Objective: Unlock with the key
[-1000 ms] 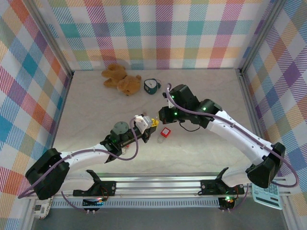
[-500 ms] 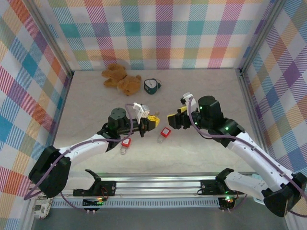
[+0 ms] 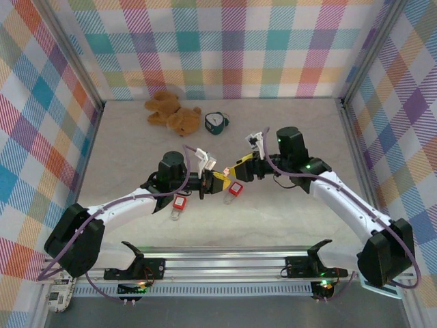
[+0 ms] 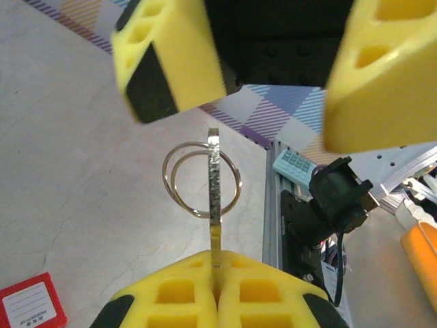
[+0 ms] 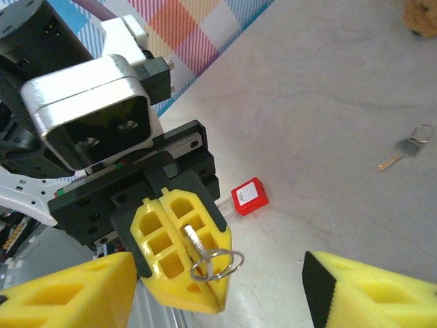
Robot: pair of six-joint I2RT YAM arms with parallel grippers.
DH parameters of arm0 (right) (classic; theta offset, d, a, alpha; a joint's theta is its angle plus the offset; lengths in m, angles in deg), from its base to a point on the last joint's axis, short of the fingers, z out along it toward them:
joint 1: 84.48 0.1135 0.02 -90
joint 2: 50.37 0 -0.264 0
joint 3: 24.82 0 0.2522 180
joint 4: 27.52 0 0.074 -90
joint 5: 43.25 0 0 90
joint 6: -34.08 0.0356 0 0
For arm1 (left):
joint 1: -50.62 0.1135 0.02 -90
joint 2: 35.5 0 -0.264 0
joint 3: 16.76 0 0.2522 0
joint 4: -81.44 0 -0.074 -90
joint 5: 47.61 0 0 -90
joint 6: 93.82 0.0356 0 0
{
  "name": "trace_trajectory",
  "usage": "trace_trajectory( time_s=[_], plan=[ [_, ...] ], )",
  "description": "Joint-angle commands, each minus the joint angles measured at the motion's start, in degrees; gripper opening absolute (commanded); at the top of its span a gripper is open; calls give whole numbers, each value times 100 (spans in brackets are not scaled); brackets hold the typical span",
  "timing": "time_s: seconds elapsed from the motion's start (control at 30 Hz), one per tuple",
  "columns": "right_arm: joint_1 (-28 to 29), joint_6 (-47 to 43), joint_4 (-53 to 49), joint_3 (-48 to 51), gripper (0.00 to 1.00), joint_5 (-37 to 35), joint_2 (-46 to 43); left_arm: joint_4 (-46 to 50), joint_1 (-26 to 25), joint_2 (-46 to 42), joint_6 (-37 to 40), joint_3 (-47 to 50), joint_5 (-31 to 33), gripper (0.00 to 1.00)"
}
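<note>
Ok so, big picture first: pale table (image 3: 285, 123), both arms meeting over the middle of it. The left gripper (image 3: 217, 181) is clamped tight on the key (image 4: 214, 178). It pinches one end and the rest sticks straight out toward the other arm, with the split ring (image 4: 236, 181) hanging around the shaft. The right gripper (image 3: 240, 171) faces it with its jaws spread wide, one pad on each side of the free end, touching nothing.

To me this looks like a handover or regrip, not the unlocking itself. If so, I'd bring the right gripper in square and close on the flat faces of the key. Catch only the ring and the key will just swing. The left shouldn't let go until that grip is solid.

There's one red padlock (image 3: 235, 189) on the table just near of the grippers and a second padlock (image 3: 179, 202) further left. Both lie loose, so whichever gets opened probably needs the freed gripper to pin it down. A spare key (image 5: 404, 152) sits on the table off to the side.
</note>
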Motion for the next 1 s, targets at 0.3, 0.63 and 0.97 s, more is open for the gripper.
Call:
trace_trajectory(
  time_s=[0.3, 0.63, 0.97],
  plan=[
    [209, -121, 199, -303, 46, 372, 364, -467, 53, 228, -270, -131, -308, 0],
    [249, -208, 63, -465, 26, 383, 559, -505, 53, 292, -266, -155, -317, 0],
    [314, -190, -51, -405, 6, 389, 470, -413, 113, 242, -265, -176, -107, 0]
  ],
)
